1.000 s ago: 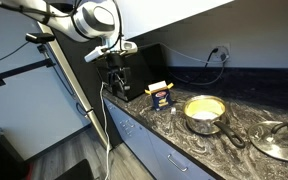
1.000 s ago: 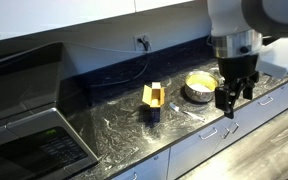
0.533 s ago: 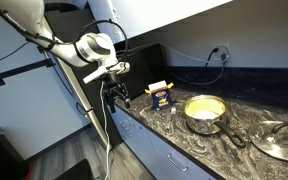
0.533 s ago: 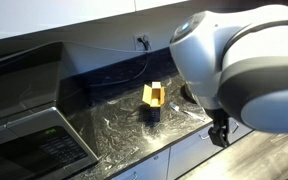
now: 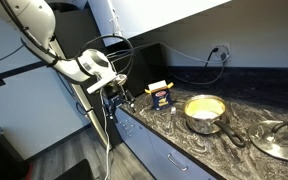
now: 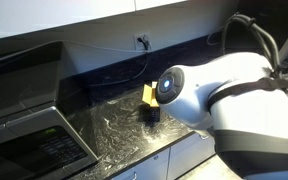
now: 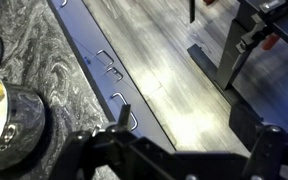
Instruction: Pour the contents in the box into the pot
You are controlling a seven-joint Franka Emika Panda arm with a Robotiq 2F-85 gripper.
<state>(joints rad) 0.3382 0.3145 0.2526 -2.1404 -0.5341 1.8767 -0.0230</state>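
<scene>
The box (image 5: pixel 161 94) is a small carton with a dark blue front and yellow flaps. It stands upright on the black marbled counter, and its yellow side shows beside the arm in an exterior view (image 6: pixel 149 95). The pot (image 5: pixel 205 112), shiny steel with a yellowish inside and a dark handle, sits right of the box; its steel side shows in the wrist view (image 7: pixel 12 125). My gripper (image 5: pixel 120 94) hangs off the counter's front edge, left of the box and apart from it. Its fingers (image 7: pixel 194 150) are spread and empty over the floor. In an exterior view the arm hides the pot.
A glass lid with a metal rim (image 5: pixel 277 140) lies right of the pot. A black microwave (image 6: pixel 29 125) stands at the counter's end. Drawer fronts with wire handles (image 7: pixel 109 68) run below the counter edge. A stand with cables (image 7: pixel 246 45) is on the wooden floor.
The arm has come almost straight down, and the gripper has tilted. It now fills the right of an exterior view and hides the pot there. Box and pot have not moved.
</scene>
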